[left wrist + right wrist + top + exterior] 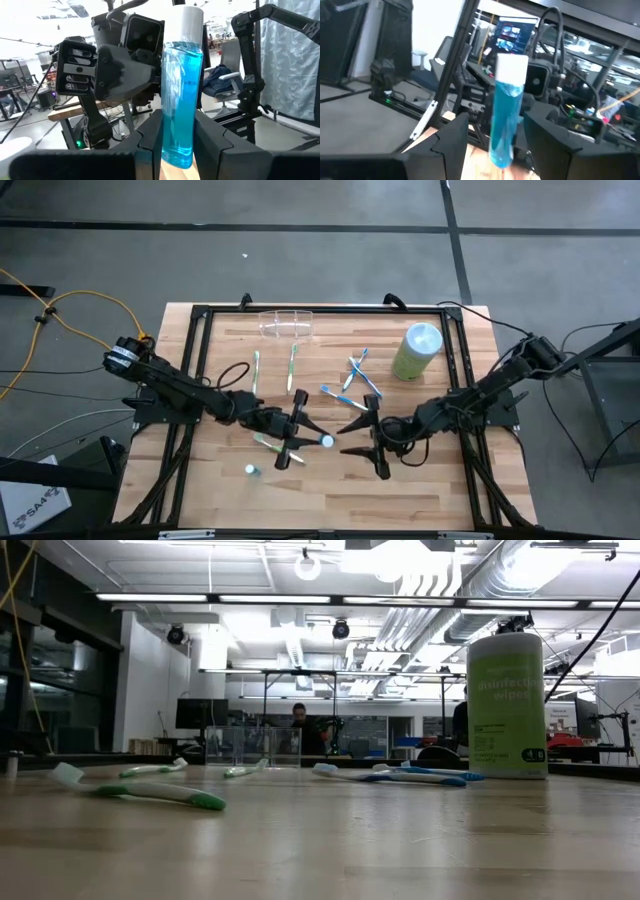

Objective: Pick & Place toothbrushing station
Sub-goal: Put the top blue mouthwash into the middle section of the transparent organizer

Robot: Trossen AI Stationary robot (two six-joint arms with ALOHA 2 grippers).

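Three blue toothbrushes (355,375), three green toothbrushes (292,366), one canister (417,351).

Even overhead light in the high view, wooden table (330,480) evenly lit, only soft short shadows under the arms. Low view: ceiling strip lights (300,598) blow out to glare, near tabletop soft, far room hazy. Both wrist views have washed-out bright backgrounds, and the right one is blurry; the blue bottle (181,95) glows backlit, near fingers dark and out of focus.
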